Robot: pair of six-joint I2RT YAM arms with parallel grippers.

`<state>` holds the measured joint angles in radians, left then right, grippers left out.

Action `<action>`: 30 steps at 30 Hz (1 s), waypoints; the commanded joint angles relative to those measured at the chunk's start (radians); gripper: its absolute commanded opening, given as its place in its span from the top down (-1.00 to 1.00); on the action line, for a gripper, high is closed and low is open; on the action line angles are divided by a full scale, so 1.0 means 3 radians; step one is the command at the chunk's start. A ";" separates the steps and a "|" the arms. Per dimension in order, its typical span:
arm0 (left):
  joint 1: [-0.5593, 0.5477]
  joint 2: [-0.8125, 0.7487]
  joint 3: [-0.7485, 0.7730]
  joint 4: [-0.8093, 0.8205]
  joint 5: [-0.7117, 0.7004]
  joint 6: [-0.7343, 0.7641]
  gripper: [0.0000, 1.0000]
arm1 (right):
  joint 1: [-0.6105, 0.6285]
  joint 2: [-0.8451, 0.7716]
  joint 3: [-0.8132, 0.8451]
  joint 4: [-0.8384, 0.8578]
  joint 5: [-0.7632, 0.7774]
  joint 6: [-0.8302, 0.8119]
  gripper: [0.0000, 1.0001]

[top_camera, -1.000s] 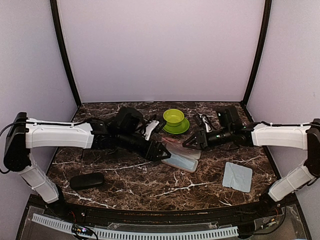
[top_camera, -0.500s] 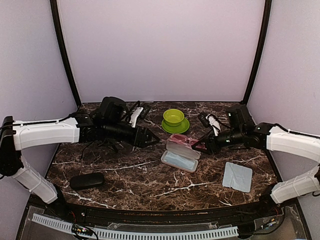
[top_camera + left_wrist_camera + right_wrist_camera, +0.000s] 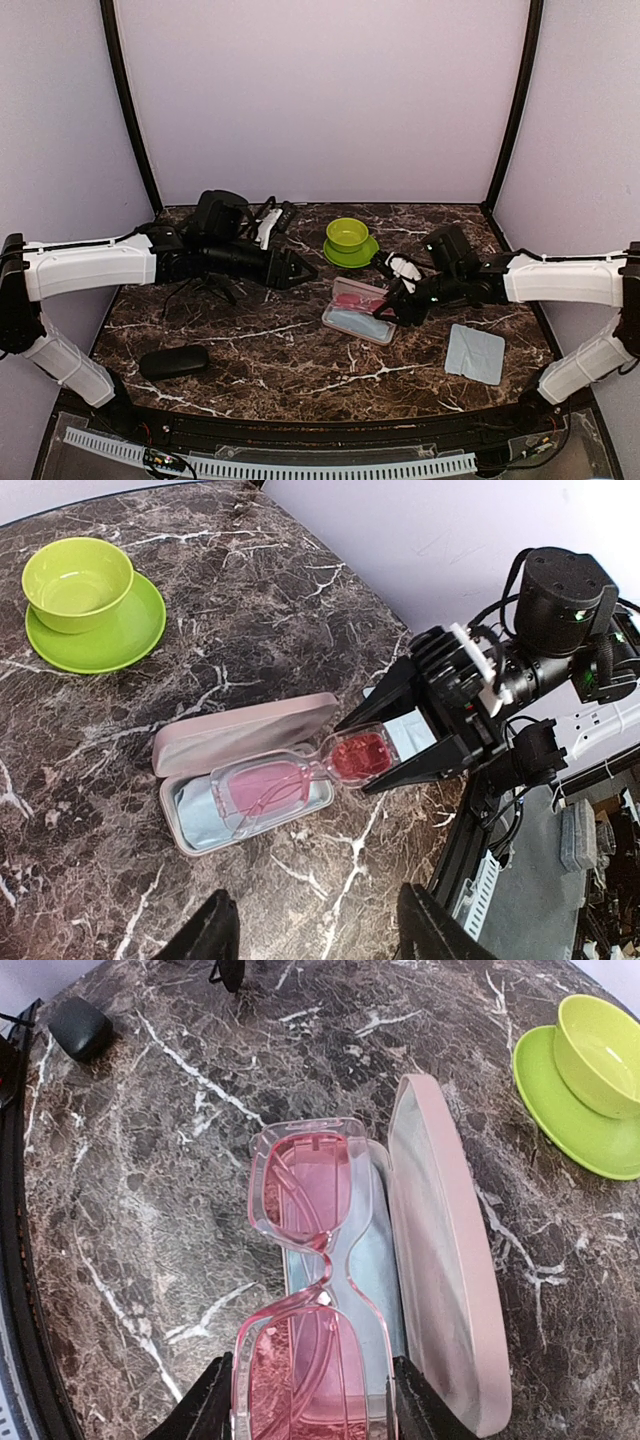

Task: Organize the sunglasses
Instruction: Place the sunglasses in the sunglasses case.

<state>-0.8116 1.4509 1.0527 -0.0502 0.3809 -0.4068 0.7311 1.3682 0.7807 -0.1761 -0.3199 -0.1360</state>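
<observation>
The clear-framed sunglasses (image 3: 305, 1290) have pink lenses. My right gripper (image 3: 310, 1405) is shut on one lens end, a finger on each side. The far lens lies over the light-blue lining of the open pink case (image 3: 440, 1260). In the left wrist view the sunglasses (image 3: 262, 788) reach from the case (image 3: 245, 738) out to the right gripper (image 3: 400, 745). My left gripper (image 3: 318, 930) hangs open and empty above the table, short of the case. From above, the left gripper (image 3: 305, 270) is left of the case (image 3: 358, 322) and the right gripper (image 3: 392, 305) is at its right end.
A green bowl on a green saucer (image 3: 347, 235) stands behind the case. A black oblong case (image 3: 174, 361) lies at the front left. A pale blue cloth (image 3: 474, 352) lies at the front right. Side walls close in the table.
My left gripper drew back to the left, away from the pink case. My right gripper carried the sunglasses down, so one lens now lies over the open case.
</observation>
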 commanded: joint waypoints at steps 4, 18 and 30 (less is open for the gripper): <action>0.0016 -0.0031 -0.0069 0.0116 0.0060 -0.0045 -0.12 | 0.0101 0.0200 -0.0058 0.0408 0.0229 -0.0176 0.72; 0.0016 0.0040 -0.0089 0.0191 0.0136 -0.0115 -0.13 | 0.0130 0.0369 -0.0119 0.0566 0.0303 -0.0388 0.73; 0.0016 0.0067 -0.0124 0.0249 0.0184 -0.0162 -0.12 | 0.0130 0.0482 -0.0206 0.0831 0.0281 -0.0390 0.73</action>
<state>-0.8116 1.4704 1.0309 -0.0013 0.4133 -0.4488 0.7605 1.4914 0.7204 0.0044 -0.2306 -0.2436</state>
